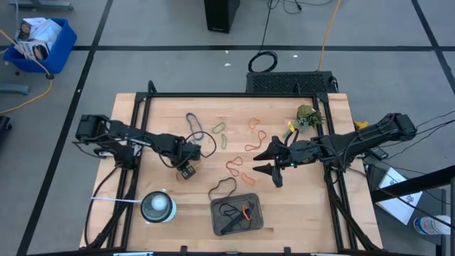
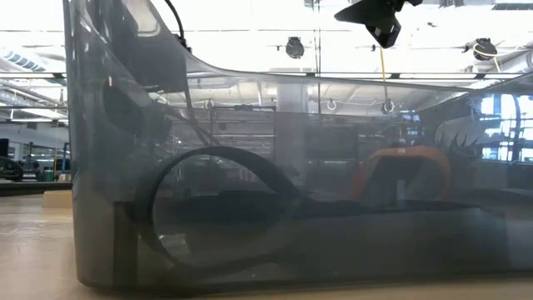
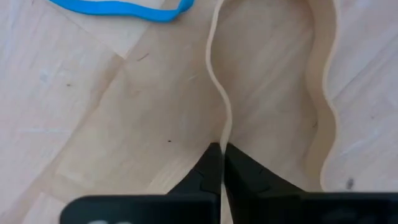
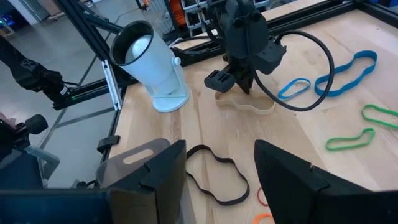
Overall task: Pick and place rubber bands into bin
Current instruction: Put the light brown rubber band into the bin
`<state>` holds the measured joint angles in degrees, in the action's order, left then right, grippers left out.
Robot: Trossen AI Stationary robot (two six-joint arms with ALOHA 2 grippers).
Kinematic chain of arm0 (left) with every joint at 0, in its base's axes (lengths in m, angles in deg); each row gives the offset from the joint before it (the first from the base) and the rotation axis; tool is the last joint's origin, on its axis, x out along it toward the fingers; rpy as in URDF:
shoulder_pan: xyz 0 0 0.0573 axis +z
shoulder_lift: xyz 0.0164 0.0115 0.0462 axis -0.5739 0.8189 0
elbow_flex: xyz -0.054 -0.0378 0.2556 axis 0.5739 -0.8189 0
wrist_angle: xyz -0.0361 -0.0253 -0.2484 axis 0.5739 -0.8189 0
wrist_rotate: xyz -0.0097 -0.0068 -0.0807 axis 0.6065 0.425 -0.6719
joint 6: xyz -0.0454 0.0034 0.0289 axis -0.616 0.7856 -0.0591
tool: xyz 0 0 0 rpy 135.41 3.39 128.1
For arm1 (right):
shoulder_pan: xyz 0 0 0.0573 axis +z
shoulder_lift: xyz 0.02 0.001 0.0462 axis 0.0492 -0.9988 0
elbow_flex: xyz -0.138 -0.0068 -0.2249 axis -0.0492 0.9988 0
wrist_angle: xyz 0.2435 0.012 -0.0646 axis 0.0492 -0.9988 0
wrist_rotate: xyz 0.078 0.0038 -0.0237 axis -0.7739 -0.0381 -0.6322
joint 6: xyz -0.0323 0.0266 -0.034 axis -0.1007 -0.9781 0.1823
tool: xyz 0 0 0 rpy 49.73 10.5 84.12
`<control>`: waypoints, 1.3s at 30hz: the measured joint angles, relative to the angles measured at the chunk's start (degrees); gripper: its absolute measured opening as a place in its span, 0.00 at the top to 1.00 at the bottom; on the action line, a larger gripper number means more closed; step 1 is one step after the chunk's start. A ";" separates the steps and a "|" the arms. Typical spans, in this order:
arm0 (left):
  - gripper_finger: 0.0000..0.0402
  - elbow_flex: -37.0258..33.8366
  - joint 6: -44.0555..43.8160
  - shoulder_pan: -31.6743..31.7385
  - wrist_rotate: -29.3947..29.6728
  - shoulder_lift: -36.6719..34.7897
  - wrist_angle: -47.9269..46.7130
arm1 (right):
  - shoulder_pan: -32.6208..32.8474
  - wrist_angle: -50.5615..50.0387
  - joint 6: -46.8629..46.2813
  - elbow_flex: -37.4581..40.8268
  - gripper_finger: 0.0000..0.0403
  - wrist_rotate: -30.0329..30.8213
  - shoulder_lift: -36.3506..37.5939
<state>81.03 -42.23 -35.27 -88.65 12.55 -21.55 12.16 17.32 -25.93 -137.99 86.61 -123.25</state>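
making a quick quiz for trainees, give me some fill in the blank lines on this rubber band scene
1. The left gripper is shut on a ____ rubber band.
2. The right gripper hovers with its jaws ____.
3. The bin already holds an orange band and a ____ one.
4. Beside the bin stands a round ____ object.

Missing words: tan; open; black; white

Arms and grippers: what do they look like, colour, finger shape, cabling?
Both arms are black and jointed. The left gripper has blocky black housing, narrow tapering fingers, and a black cable looping off it. The right gripper has broader, wedge-shaped black fingers. Yellow tag visible on the right gripper's cable.
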 joint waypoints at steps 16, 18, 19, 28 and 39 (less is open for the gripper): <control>0.99 13.90 7.29 -1.39 -4.92 -21.52 4.33 | 0.11 0.05 0.17 -0.02 0.55 0.03 0.00; 0.99 17.84 10.02 -3.11 -6.21 -22.76 7.88 | 0.11 0.15 0.37 -0.02 0.55 0.07 0.00; 0.99 19.98 11.68 -4.09 -6.77 -23.03 9.20 | 0.11 0.15 0.40 -0.02 0.55 0.05 0.00; 0.99 38.99 24.93 -16.44 -3.57 -14.38 11.61 | 0.07 0.15 -0.81 -0.02 0.55 0.48 0.00; 0.99 43.05 20.54 -21.24 -1.19 4.16 10.98 | 0.09 0.13 -3.02 -0.02 0.55 0.06 0.00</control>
<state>124.08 -21.69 -56.51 -89.84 16.71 -10.57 12.25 17.46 -28.95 -138.02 86.67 -123.25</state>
